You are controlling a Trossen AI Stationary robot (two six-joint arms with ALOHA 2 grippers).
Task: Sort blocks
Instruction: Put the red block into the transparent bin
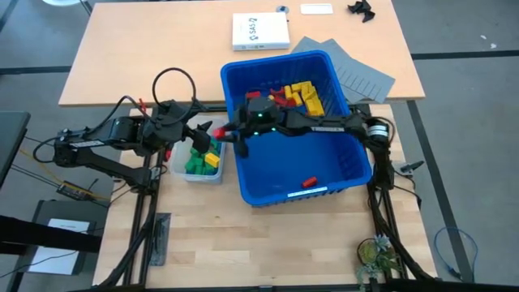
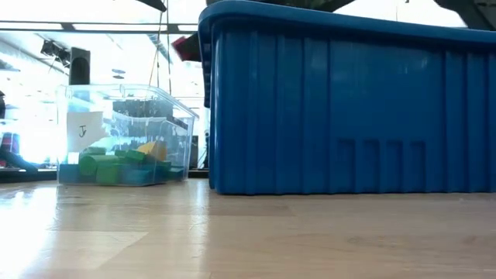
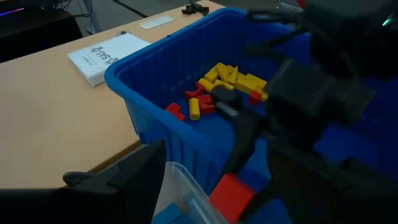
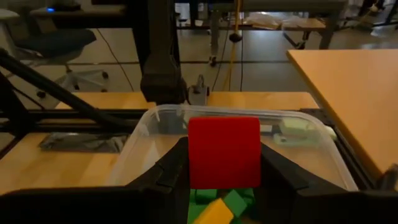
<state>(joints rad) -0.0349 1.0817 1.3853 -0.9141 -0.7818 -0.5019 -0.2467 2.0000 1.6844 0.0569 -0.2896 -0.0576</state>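
**Over the clear tub: right gripper holding a red block**

Above the small clear plastic tub [image 4: 236, 134] you see the right gripper [image 4: 224, 180], its two dark fingers [image 4: 168, 174] closed on a flat-faced red plastic block [image 4: 224, 151]. In the high view your right arm reaches across the left rim of the large blue plastic bin [image 1: 268, 174], and the same red block [image 1: 219, 132] shows just at that rim, between bin and tub.

Your left gripper [image 1: 197, 135] stands over the tub [image 1: 180, 166] from the other side, jaws wide apart and empty; one of its fingers [image 3: 118, 177] appears dark in the foreground of the left wrist view, with the red block [image 3: 231, 194] close beside it.

Inside the tub lie green blocks [image 1: 195, 161] with a yellow one [image 1: 212, 159] among them; the low view shows them [image 2: 116, 164] piled on the tub's floor. At the far end of the bin rest mixed yellow and red blocks [image 3: 227, 87], and one red block [image 1: 308, 181] lies alone near the bin's near wall.

A white booklet [image 1: 259, 32] sits on the far table, close behind the bin's far rim.
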